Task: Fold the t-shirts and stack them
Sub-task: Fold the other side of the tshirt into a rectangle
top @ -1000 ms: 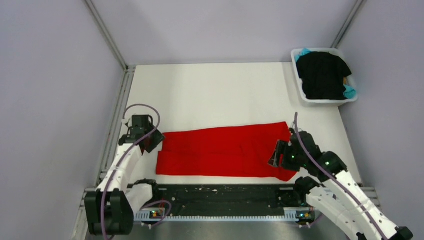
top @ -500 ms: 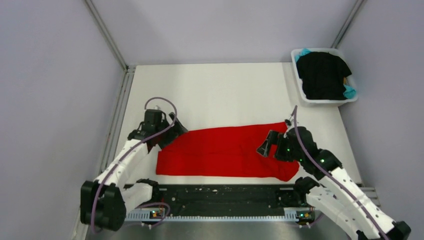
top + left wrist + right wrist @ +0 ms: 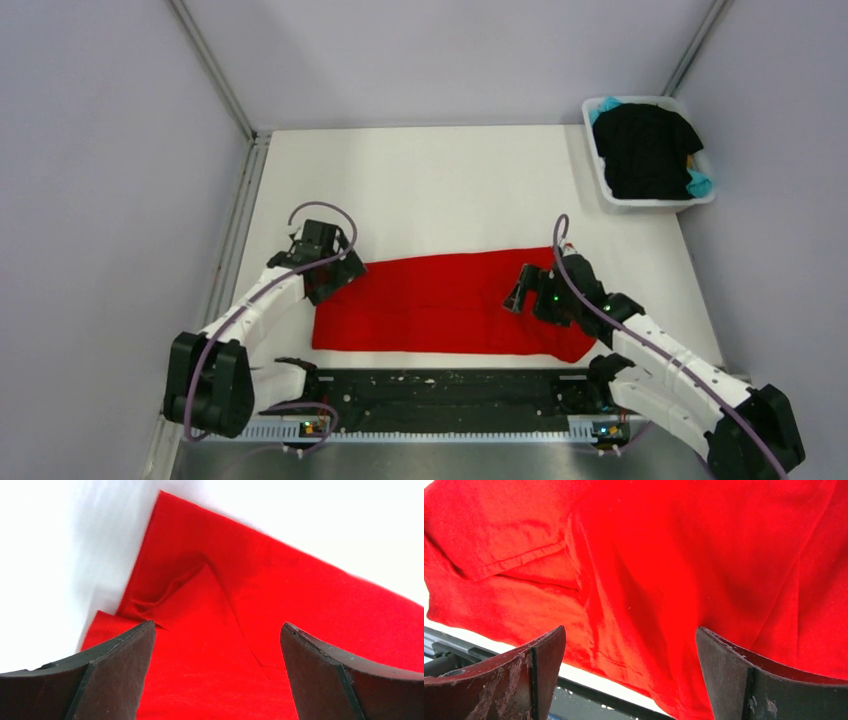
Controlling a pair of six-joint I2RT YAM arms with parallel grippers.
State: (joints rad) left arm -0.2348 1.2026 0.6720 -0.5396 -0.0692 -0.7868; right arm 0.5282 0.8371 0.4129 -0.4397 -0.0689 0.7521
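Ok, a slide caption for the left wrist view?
Open left tool above the folded bright red cloth t-shirt on the white table.

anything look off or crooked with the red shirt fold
Yes, mildly. The red t-shirt lies as a long folded band, but its right end isn't square: a flap juts past the near edge. At the left end, a small bunched crease shows in the left wrist view.

Entry: folded t-shirt (image 3: 440, 305) flat on desk (image 3: 430, 190), between left claw (image 3: 338, 278) and right claw (image 3: 518, 292) (each over one end); tub (image 3: 655, 204) well beyond right claw.
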